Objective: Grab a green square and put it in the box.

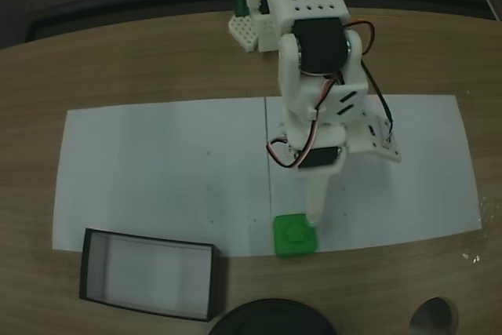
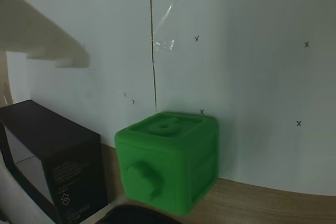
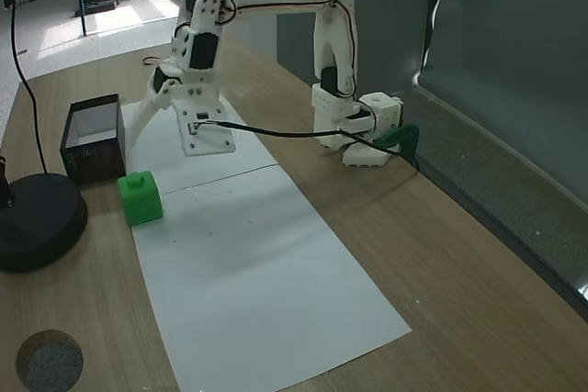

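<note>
The green square [image 1: 296, 234] sits at the near edge of the white paper, right of the box [image 1: 149, 272], which is a black-walled tray with a pale floor. My white gripper [image 1: 351, 186] hovers just behind and above the block. It is open, with its thin finger [image 1: 314, 211] reaching down close to the block's top edge. From the side, the green square [image 3: 140, 196] lies next to the box [image 3: 92, 138], with the gripper [image 3: 175, 146] spread above them. In the wrist view the green square [image 2: 168, 161] is close ahead, the box [image 2: 52, 156] lies to its left, and one finger [image 2: 42, 38] shows at the upper left.
Two taped white paper sheets [image 1: 165, 170] cover the wooden table. A round black object [image 1: 271, 319] lies near the front edge, close to the block and box. A small round hole in the table lies to its right. The arm's base [image 3: 358, 126] stands at the back.
</note>
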